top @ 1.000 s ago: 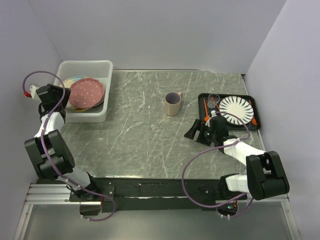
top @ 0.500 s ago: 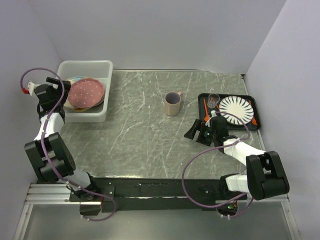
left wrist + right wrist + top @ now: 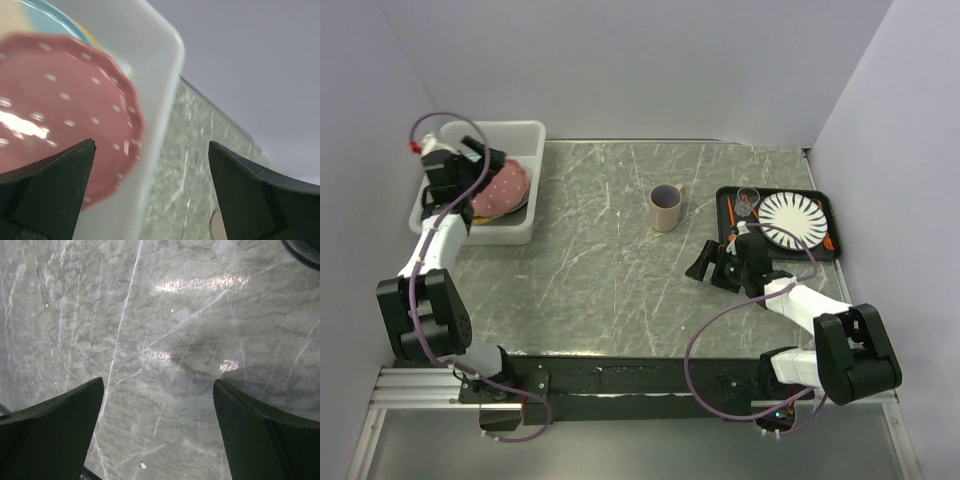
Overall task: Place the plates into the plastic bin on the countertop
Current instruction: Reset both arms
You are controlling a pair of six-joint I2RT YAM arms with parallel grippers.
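The left end effector (image 3: 483, 168) hovers over the bin (image 3: 520, 128), which stands at the far left corner of the bench (image 3: 600, 260). Its jaws are spread wide and grip nothing. In the left wrist view the fingers (image 3: 45, 195) frame the bin wall (image 3: 150, 30) and the pink plate (image 3: 50, 115), with no object between them. The pink plate (image 3: 507, 185) lies inside the bin on top of the stack, its scalloped edge close against the side wall. A blue-edged plate (image 3: 65, 17) shows beneath it. The bin takes roughly one plate per layer, so stacking is judged the only way to fit the set. A released jaw directly above the stack is consistent with a drop-off posture. The right end effector (image 3: 715, 265) sits low over bare bench between the mug (image 3: 666, 207) and the tray (image 3: 722, 195), open and empty. Its wrist view shows only marble between the fingers (image 3: 50, 425). This position is judged to keep the right arm clear of the left arm's working area. The striped plate (image 3: 787, 220) rests on the tray and is not part of the load. No task plate is visible loose on the bench, so the task appears complete or nearly so. Any withdrawal of the left arm calls for a lift clear of the rim, to avoid snagging the wall or nudging the top plate.
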